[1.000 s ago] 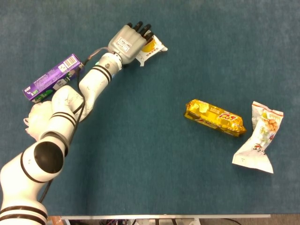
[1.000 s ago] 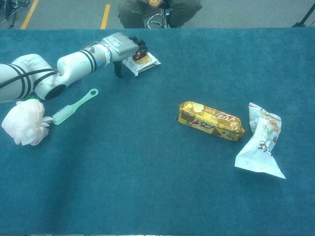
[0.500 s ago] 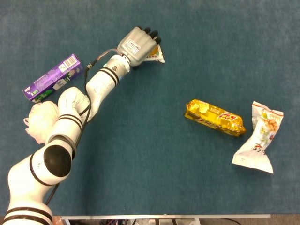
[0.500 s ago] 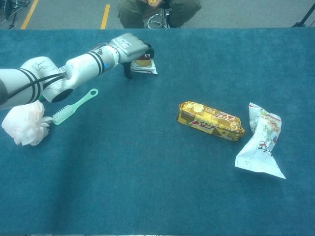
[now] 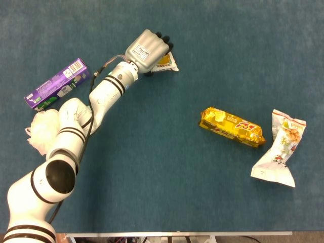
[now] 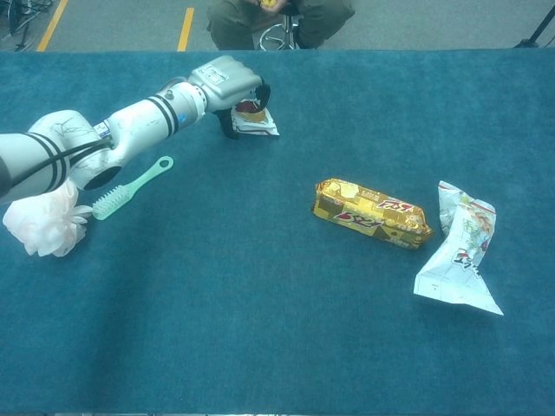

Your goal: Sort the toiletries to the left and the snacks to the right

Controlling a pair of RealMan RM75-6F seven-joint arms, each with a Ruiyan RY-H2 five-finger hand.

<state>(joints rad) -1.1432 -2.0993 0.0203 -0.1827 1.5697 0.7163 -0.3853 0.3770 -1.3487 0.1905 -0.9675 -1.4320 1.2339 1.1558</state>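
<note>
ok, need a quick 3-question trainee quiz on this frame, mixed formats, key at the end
1. True or false: the left hand is closed over the small white snack packet.
2. Multiple choice: which item lies directly beside the gold biscuit pack, toward the table's right edge? A) green brush B) white snack bag C) purple box
3. Fill in: the bath pouf lies at the bristle end of the green ____.

Key: 1 true; 2 B; 3 brush
</note>
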